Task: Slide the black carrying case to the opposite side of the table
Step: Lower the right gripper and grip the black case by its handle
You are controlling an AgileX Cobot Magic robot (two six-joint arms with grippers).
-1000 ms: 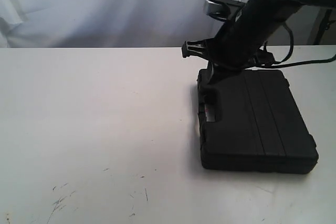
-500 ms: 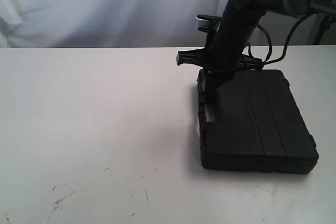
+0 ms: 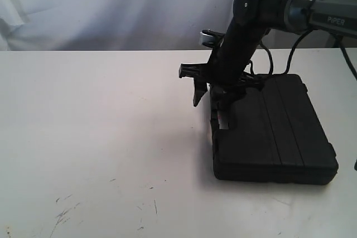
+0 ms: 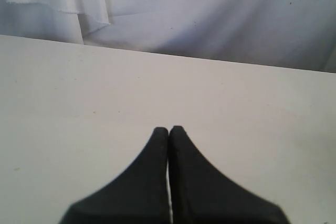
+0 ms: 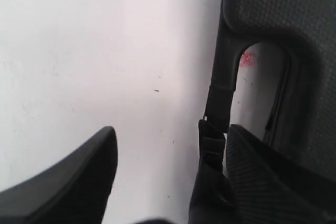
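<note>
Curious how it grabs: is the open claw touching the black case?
Cannot tell. In the right wrist view one finger of the right gripper overlaps the handle of the black case; no plain gap or contact.

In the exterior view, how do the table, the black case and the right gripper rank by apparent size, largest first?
1. table
2. case
3. right gripper, plainly the smallest; it sits a little farther back than the case's front, so it may look slightly reduced.

Robot lab: scuffed white table (image 3: 83, 137), draped backdrop (image 3: 111, 9)
</note>
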